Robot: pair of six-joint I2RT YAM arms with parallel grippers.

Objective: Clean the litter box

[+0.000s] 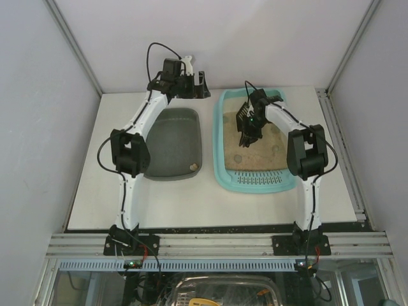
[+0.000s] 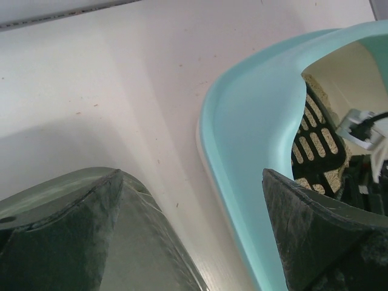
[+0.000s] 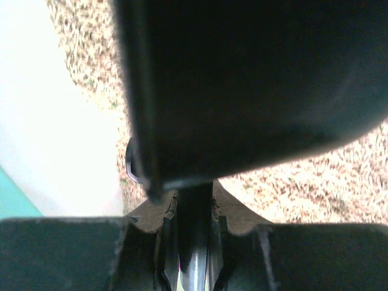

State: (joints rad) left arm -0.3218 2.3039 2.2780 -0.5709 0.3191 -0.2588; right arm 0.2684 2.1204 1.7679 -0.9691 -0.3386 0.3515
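The light-turquoise litter box [image 1: 218, 167] lies right of centre, with beige litter [image 1: 271, 143] and a slotted near end [image 1: 258, 180]. My right gripper [image 1: 255, 122] is shut on the handle of a black slotted scoop [image 1: 245, 118] and holds it over the litter at the box's far left part. In the right wrist view the gripper [image 3: 194, 206] clamps the handle, and the scoop [image 3: 254, 85] fills the top above the litter [image 3: 321, 182]. My left gripper [image 1: 194, 86] is open and empty by the box's far left corner. The left wrist view shows it [image 2: 191, 176] over the table between the box rim [image 2: 248, 139] and the grey tray.
A dark grey rounded tray [image 1: 172, 143] lies left of the litter box, with a small pale clump [image 1: 191, 167] in its near right corner; its edge also shows in the left wrist view [image 2: 145, 242]. Small lumps [image 1: 238, 159] sit in the litter. White walls enclose the table [image 1: 210, 204].
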